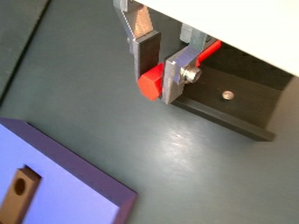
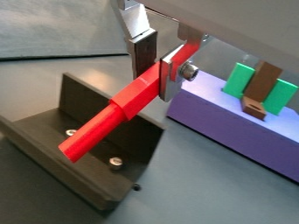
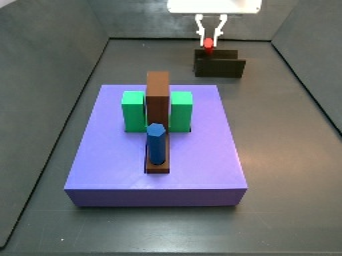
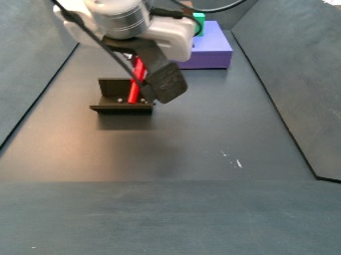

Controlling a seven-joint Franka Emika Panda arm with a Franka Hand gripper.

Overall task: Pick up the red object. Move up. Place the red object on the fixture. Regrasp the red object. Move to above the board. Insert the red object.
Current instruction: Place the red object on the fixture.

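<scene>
At one o'clock from the large flat purple board [image 3: 156, 150], the two-finger gripper [image 2: 162, 63] pinches the short bright-red peg [image 2: 111, 119] — its lower end leaning in the dark recessed fixture [image 2: 41, 122], probably propped there for a regrasp.

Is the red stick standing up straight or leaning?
Leaning. The red stick slants across the fixture, its upper end between the gripper fingers, its lower end low in the fixture.

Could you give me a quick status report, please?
Pincer shut on red object, over fixture. Peg tilted in fixture. Board apart, nothing in the way.
</scene>
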